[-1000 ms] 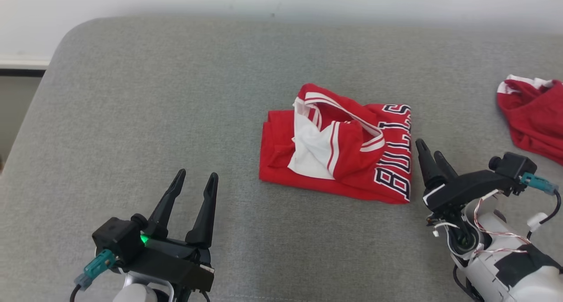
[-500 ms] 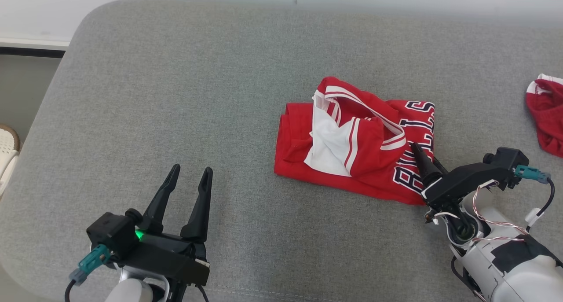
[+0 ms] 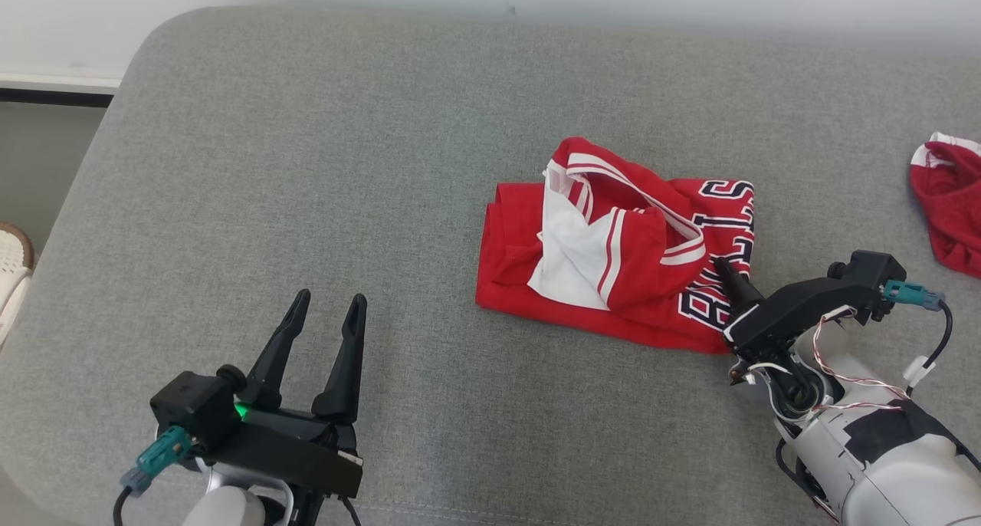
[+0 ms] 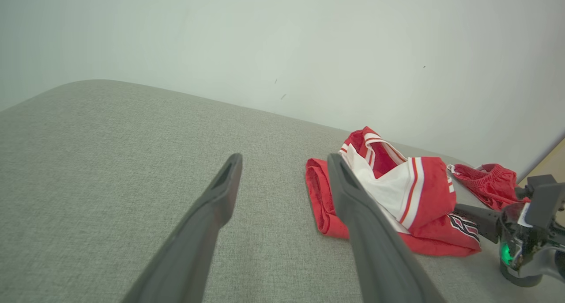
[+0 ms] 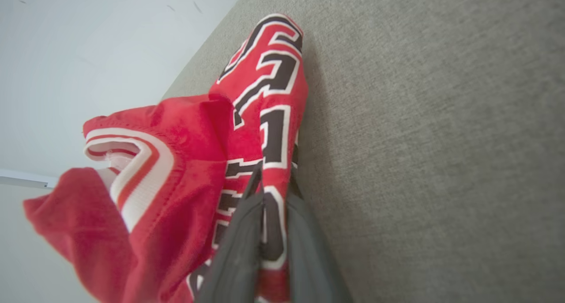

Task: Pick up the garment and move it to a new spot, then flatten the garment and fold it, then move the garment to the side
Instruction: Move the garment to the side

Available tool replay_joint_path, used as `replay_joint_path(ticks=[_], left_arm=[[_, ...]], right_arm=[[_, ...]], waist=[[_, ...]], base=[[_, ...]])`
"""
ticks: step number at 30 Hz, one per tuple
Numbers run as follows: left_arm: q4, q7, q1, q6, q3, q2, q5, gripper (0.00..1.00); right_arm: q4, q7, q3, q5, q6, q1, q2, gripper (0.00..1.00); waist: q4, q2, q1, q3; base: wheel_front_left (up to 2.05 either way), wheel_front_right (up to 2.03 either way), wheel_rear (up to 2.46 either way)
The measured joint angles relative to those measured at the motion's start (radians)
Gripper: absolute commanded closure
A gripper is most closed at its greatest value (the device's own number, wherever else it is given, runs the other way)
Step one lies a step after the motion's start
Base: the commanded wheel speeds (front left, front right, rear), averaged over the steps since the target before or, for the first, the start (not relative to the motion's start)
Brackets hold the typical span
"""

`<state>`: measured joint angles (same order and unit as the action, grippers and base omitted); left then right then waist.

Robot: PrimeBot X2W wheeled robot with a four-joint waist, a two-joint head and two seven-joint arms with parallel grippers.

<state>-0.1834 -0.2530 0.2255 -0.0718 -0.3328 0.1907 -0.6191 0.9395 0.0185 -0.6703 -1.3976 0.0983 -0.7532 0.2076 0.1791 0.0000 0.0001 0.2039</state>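
Observation:
The garment (image 3: 613, 258) is a red jersey with white trim and dark lettering, lying folded right of centre on the grey cushion (image 3: 306, 166). My right gripper (image 3: 724, 269) reaches in from the lower right onto its lettered right edge. In the right wrist view the garment (image 5: 185, 161) has a strip of lettered cloth pinched between the fingers of my right gripper (image 5: 269, 179), which is shut on it. My left gripper (image 3: 328, 304) stands open at the lower left, well clear of the garment. In the left wrist view the left gripper (image 4: 282, 161) points past the garment (image 4: 415, 197).
A second red cloth (image 3: 946, 204) lies at the cushion's right edge, also in the left wrist view as the red cloth (image 4: 485, 183). A pale wall runs behind the cushion. The cushion's rounded left edge drops to the floor (image 3: 31, 166).
The head camera has shifted. My right gripper has moved from beside the garment onto its lettered edge and has shut on the cloth. The left gripper keeps its open pose.

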Motion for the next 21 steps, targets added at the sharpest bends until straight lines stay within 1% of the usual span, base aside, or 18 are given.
replay_joint_path(ticks=[10, 17, 21], left_arm=[[-0.009, 0.000, -0.005, 0.000, 0.011, -0.002, 0.000, 0.00], [-0.016, 0.000, -0.011, 0.000, 0.017, -0.004, 0.000, 0.00], [-0.015, 0.000, -0.026, -0.008, 0.016, -0.008, 0.002, 0.00]], right_arm=[[-0.011, 0.029, -0.016, 0.028, 0.018, -0.054, 0.001, 1.00], [-0.061, 0.037, -0.061, 0.093, 0.022, -0.127, 0.035, 1.00], [-0.109, 0.018, -0.099, 0.119, 0.022, -0.153, 0.050, 1.00]], waist=[[-0.017, 0.0000, 0.0000, -0.028], [-0.043, 0.0000, 0.0000, -0.052], [-0.060, 0.0000, 0.0000, -0.065]], base=[[0.00, 0.00, 0.00], [0.00, 0.00, 0.00], [0.00, 0.00, 0.00]])
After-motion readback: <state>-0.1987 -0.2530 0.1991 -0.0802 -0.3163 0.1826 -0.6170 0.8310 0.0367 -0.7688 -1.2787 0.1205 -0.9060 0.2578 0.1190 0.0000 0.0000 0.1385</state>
